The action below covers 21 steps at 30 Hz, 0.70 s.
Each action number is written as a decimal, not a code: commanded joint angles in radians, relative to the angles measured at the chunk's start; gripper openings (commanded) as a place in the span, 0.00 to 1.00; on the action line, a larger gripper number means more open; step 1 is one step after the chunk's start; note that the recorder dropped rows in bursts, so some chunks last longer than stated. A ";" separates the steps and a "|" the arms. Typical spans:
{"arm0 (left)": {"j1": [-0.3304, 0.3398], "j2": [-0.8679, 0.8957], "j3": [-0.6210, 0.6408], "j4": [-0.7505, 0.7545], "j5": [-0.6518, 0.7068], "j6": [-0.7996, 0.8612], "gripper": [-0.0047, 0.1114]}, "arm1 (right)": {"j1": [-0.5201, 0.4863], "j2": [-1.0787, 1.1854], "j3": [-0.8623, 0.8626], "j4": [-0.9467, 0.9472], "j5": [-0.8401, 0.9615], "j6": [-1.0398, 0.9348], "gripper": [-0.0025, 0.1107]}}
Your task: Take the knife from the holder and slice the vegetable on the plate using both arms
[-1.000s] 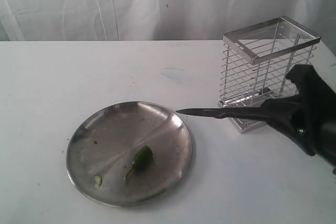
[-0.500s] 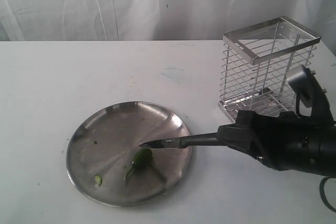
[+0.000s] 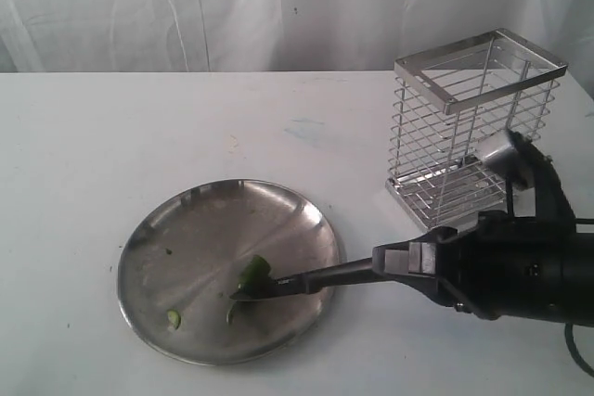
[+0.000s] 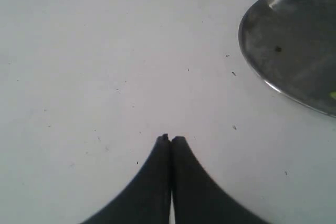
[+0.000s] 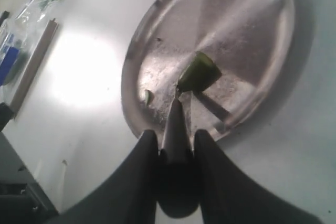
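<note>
The green vegetable (image 3: 252,272) lies on the steel plate (image 3: 186,229), with a small cut slice (image 3: 174,319) near the plate's front rim. My right gripper (image 3: 401,262) is shut on the handle of the black knife (image 3: 306,281). The blade reaches left over the plate's rim, its tip touching the vegetable's near end. In the right wrist view the knife (image 5: 175,121) sits between the fingers of the right gripper (image 5: 176,134), pointing at the vegetable (image 5: 199,72). The left gripper (image 4: 171,139) is shut and empty over bare table beside the plate (image 4: 294,35); the exterior view does not show it.
The chrome wire holder (image 3: 473,127) stands empty at the back right, just behind my right arm. A white curtain hangs behind the table. In the right wrist view a wooden strip (image 5: 31,61) and plastic bags lie past the table's edge.
My right arm has swung the knife left and down. The blade's tip went from the plate's right rim across the plate to the vegetable.
</note>
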 commanded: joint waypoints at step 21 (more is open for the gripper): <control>-0.004 -0.005 0.003 -0.011 0.000 0.000 0.04 | 0.000 -0.518 -0.070 -0.840 -0.351 1.290 0.02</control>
